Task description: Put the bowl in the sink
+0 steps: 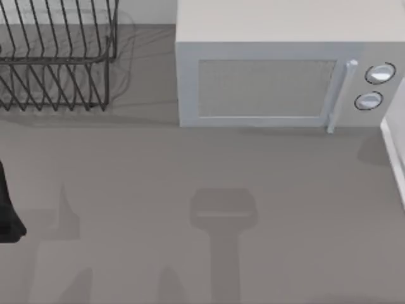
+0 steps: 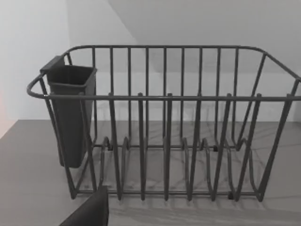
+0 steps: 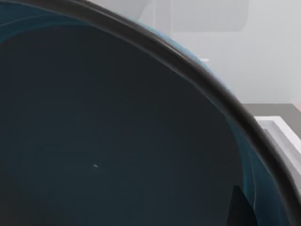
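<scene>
**Bowl hard up against the right pincer; white ledge lies past its rim**

Right pincer point(image 3: 242, 210): you have no more of it than a dark wedge low in the right wrist view, set against the bowl's wall. Whether it is closed on the bowl cannot be told. I judge a hold likely, since the bowl sits so close to that camera.

Bowl point(image 3: 117, 141): it is immediately in front of the right wrist camera, with its dark blue inside facing the lens. Its rim runs as one arc across the view. It is round, so no long axis bears on the move.

White ledge point(image 3: 278, 136): it lies beyond the bowl's rim in the right wrist view. In the top view a white edge point(image 1: 393, 149) stands at the bench's point(image 1: 190, 164) right side, below the microwave point(image 1: 266, 82). I take this for the sink's border, though its basin is not visible.

Finding: the coming move turns on the bowl clearing that ledge, so carry it toward the bench's right. The right arm is the nearer one.

Left arm point(image 1: 7, 209): it is parked at the bench's left edge, and its camera faces the rack point(image 2: 164, 122). I cannot tell the state of its pincer.
</scene>
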### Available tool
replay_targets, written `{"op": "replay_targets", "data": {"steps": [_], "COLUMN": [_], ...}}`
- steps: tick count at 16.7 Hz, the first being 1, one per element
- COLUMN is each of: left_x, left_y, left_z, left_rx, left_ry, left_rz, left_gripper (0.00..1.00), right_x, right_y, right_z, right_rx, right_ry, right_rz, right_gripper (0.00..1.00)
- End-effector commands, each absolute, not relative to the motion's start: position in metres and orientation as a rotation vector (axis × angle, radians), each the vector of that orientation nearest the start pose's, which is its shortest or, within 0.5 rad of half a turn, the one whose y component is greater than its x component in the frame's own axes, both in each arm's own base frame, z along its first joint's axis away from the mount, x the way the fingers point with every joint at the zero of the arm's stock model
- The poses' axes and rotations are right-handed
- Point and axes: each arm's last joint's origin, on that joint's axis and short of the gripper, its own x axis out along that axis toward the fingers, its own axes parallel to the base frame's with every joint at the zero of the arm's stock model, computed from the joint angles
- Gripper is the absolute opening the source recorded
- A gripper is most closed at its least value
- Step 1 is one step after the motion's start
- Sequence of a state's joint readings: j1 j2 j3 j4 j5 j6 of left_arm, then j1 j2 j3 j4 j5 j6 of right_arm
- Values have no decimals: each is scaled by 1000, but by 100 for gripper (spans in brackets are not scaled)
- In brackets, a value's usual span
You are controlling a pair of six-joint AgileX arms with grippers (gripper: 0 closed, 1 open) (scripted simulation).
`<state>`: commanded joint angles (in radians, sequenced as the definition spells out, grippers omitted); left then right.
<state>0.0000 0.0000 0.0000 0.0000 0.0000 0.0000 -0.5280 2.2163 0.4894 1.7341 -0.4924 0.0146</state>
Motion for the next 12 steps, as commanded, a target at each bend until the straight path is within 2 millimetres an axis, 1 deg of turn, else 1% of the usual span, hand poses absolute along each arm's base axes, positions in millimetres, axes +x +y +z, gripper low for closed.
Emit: {"op": "replay_targets", "data": {"steps": [4, 12], "left_x": [106, 106], "left_y": [-1, -1], "left_z": [160, 160], "left_rx": [0, 0], "left_ry": [0, 0], "left_rz": [0, 0], "left_gripper": [100, 100], "right_x": [267, 267], "right_y": [-136, -136], "right_z": [59, 59], "right_rx": [0, 0], "right_ry": [0, 0], "right_rz": [-10, -10], "right_gripper": [0, 60]}}
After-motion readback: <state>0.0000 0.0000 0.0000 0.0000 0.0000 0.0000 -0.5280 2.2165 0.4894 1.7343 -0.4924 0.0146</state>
